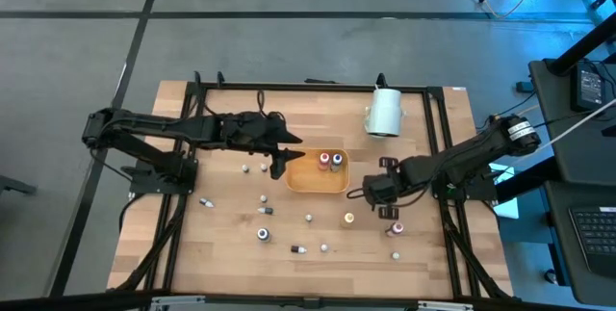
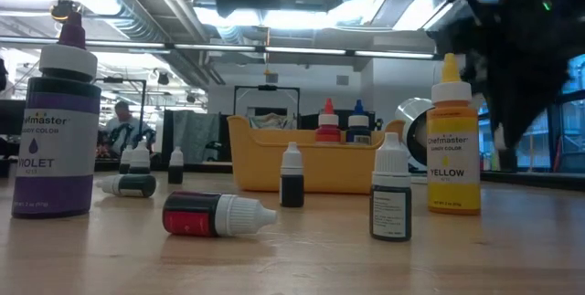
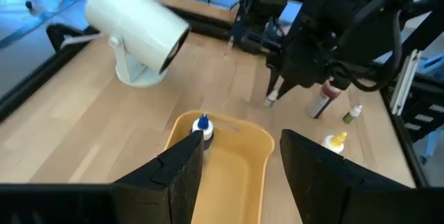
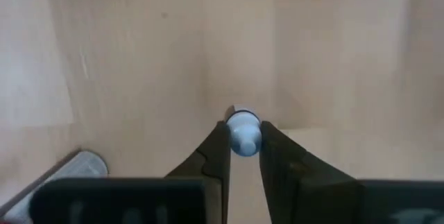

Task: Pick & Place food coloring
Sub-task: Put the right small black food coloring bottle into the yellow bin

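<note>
The food coloring bottles lie and stand scattered on the wooden table, among them a yellow one [image 1: 348,219] and a red one [image 1: 396,227]. Two more [image 1: 330,161] stand in the orange tray [image 1: 310,182]. My right gripper [image 1: 378,193] hangs right of the tray, pointing down, shut on a tiny bottle with a pale rounded end [image 4: 243,135]. My left gripper [image 3: 239,161] hovers open over the tray's left end, near a blue-capped bottle [image 3: 202,125], touching nothing. My right gripper pinches the tiny bottle between its two fingertips, coming from above and pointing down. Only the bottle's pale rounded end [image 4: 243,143] shows between the fingers. In the left wrist view a pale tip [image 3: 271,99] pokes out below them. The bottle is lifted clear of the table.
A large white cylinder [image 1: 385,111] on a stand sits at the far side, right of centre. In the low view a tall violet bottle [image 2: 59,131] and a yellow one [image 2: 452,144] stand near the front. A black frame [image 1: 438,118] borders the tabletop.
</note>
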{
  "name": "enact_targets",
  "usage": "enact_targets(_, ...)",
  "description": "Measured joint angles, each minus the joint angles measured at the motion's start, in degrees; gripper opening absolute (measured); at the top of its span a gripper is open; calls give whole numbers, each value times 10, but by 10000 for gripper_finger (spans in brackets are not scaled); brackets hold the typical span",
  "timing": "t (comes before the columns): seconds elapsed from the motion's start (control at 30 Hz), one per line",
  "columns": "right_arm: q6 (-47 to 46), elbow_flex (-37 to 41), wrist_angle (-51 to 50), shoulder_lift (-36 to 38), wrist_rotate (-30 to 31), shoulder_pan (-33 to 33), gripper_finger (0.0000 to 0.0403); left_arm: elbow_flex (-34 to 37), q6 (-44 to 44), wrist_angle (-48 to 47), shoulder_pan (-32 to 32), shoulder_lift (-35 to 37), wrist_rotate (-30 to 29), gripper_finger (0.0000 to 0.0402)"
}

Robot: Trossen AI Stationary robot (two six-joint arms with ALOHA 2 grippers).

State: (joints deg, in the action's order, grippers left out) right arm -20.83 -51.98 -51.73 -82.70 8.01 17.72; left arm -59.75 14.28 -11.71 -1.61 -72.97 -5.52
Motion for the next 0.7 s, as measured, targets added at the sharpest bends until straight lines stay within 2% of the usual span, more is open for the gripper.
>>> enact_targets(0.17,14,-111,-72,1,46,-32,57,0,0,-2,0,51,0,187)
enact_targets(0.3,45,-199,-60,0,48,-74,57,0,-10,-16,0,93,0,189)
enact_targets(0.4,102,-267,-34,-15,48,-103,57,0,-14,-18,0,114,0,187)
enact_targets(0.57,186,-397,-7,-93,45,-143,56,0,-16,-31,0,129,-21,189)
enact_targets(0.7,226,-492,-8,-190,0,-166,57,0,-7,-73,0,141,-54,188)
